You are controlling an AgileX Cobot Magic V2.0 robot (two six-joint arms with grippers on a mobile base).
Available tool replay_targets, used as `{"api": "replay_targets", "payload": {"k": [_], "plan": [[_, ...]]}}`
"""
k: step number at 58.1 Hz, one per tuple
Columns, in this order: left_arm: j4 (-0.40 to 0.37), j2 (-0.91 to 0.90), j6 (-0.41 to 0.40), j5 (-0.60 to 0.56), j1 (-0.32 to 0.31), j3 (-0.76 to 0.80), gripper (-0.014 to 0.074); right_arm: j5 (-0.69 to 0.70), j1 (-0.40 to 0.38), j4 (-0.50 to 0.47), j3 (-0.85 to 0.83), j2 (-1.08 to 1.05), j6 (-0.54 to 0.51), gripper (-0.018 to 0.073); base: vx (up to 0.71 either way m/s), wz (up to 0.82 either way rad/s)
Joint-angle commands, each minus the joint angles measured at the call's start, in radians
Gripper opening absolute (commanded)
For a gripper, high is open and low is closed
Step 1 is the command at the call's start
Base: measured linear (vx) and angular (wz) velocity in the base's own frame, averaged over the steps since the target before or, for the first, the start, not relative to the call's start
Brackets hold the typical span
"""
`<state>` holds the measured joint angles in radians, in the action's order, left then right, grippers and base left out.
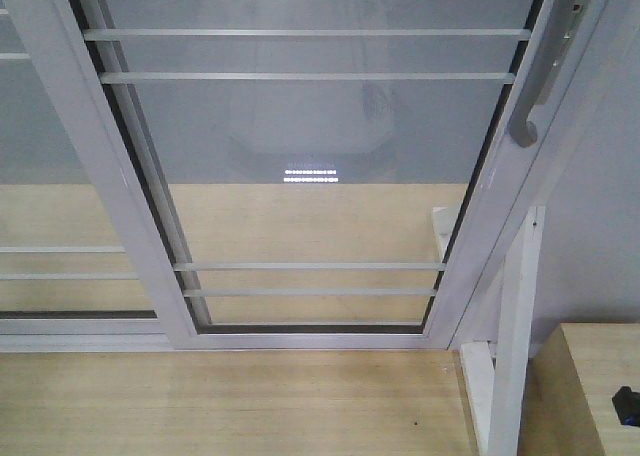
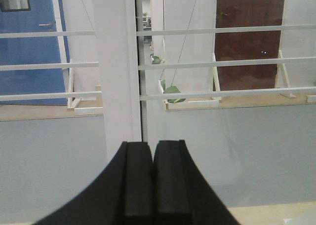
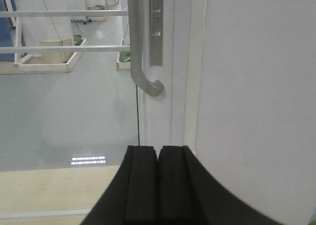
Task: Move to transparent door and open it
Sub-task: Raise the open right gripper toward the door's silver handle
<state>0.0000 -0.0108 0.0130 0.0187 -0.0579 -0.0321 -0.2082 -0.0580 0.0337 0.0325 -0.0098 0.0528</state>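
Here, left gripper and right gripper are pressed closed, seemingly empty; transparent door ahead, handle upper right.

The left gripper has its two black fingers pressed flat together, with no gap and nothing held between them; it points at the left edge of the door and stands clear of it. The right gripper is closed the same way, its fingers touching along their length, empty; it points at the door's right edge, not touching it
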Motion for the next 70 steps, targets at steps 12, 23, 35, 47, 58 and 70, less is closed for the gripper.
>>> {"api": "replay_targets", "payload": {"k": [12,23,35,47,58,70], "plan": [[-0.006,0.005,-0.003,-0.166,-0.002,0.010,-0.0006,0.240,-0.003,0.052,0.001,-0.005,-0.015,-0.0009,0.00,0.00],[0.000,0.008,0.000,-0.197,-0.002,0.178,-0.0006,0.422,-0.003,0.011,-0.099,-0.002,0.048,-0.0006,0.00,0.00],[0.000,0.129,0.008,-0.135,-0.002,0.483,-0.0006,0.325,-0.003,0.018,-0.441,0.109,0.034,-0.0006,0.00,0.00],[0.005,0.455,0.008,-0.135,-0.002,0.825,-0.0006,0.251,-0.003,0.146,-0.792,0.406,0.033,-0.0006,0.00,0.00],[0.000,0.739,0.008,-0.142,-0.002,0.966,-0.0006,0.250,-0.003,0.196,-0.923,0.659,0.035,-0.0006,0.00,0.00],[0.000,0.927,0.006,-0.107,-0.002,0.970,-0.0006,0.202,-0.003,0.162,-0.919,0.864,0.045,-0.0005,0.00,0.00]]}}
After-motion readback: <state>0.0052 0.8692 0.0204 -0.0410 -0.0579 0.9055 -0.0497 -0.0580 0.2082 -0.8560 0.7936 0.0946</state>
